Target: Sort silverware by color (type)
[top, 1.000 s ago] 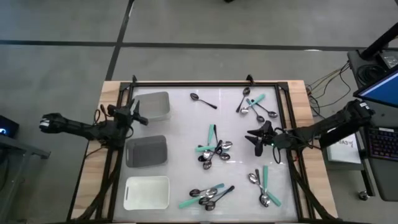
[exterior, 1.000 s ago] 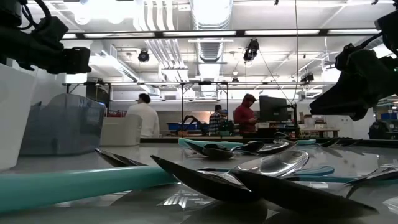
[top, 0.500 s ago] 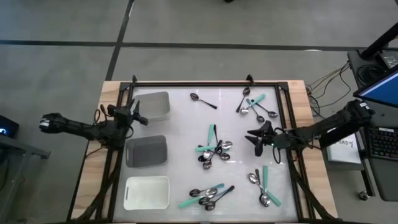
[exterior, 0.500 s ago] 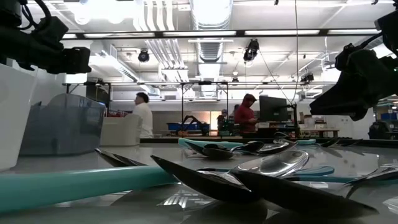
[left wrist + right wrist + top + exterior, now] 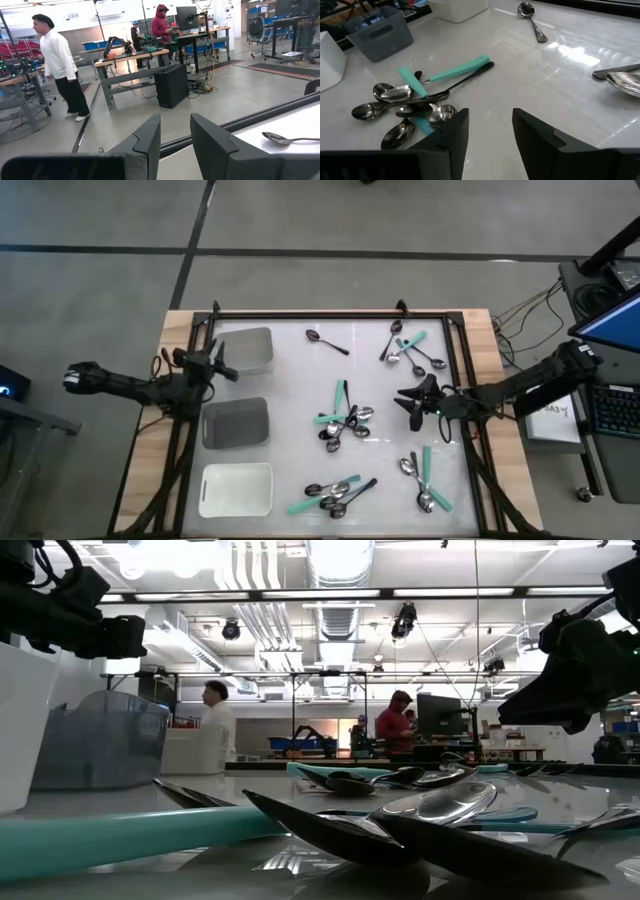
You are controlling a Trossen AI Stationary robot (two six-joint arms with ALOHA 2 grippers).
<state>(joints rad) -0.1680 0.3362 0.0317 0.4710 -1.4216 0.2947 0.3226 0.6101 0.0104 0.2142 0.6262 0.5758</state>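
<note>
Teal, black and silver spoons (image 5: 344,423) all lie mixed in clusters on the table's right half; the three trays (image 5: 237,425) sit empty. Sorting hasn't begun. Both the left gripper (image 5: 218,361) and right gripper (image 5: 412,402) hover, fingers apart, holding nothing.

Only the room beyond the worktop is changing. In the low view, the person in the white top (image 5: 216,722) is walking leftward across the far background, now standing farther left than a second ago and drawing close to the pale bin at the left. The person in the red top (image 5: 396,724) is shifting slightly rightward and turning near the dark monitor. The small figure between them (image 5: 359,730), beside the blue equipment, is drifting to the right as well, closing in on the red-topped person.
</note>
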